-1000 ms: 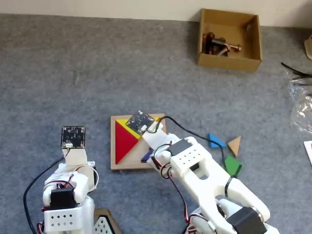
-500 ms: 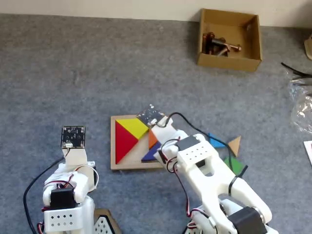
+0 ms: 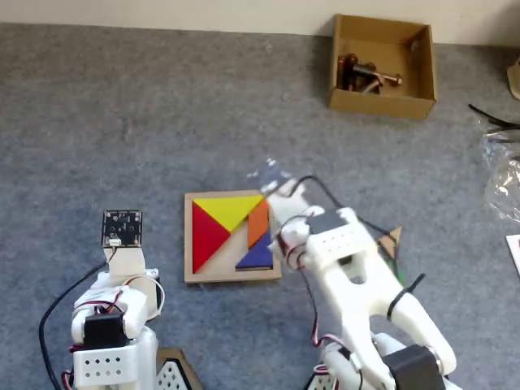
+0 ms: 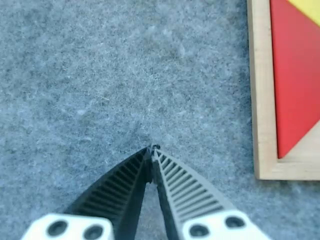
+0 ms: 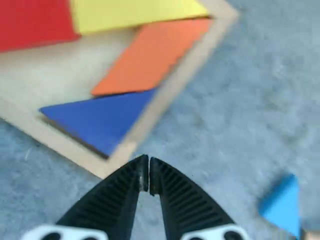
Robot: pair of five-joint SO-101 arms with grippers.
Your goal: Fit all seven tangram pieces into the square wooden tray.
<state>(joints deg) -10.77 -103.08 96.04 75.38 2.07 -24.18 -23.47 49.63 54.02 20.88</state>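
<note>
The square wooden tray [image 3: 188, 244] holds a red triangle [image 3: 207, 236], a yellow triangle [image 3: 231, 211], an orange parallelogram [image 3: 258, 223] and a dark blue triangle [image 3: 258, 258]. My right gripper [image 5: 148, 174] is shut on nothing, just off the tray's corner [image 5: 175, 85] beside the dark blue triangle [image 5: 100, 117]. A light blue piece [image 5: 282, 205] lies on the carpet past it. A tan triangle [image 3: 392, 241] sits right of the right arm [image 3: 341, 252]. My left gripper [image 4: 151, 149] is shut over bare carpet, left of the tray rim [image 4: 260, 100].
A cardboard box [image 3: 382, 65] with small metal and wooden items stands at the back right. A clear plastic bag [image 3: 504, 187] and black cables lie at the right edge. Grey carpet stretches open to the left and behind the tray.
The right arm has swung rightward off the tray, uncovering the orange and dark blue pieces and now hiding the light blue and green ones. The left arm has kept still.
</note>
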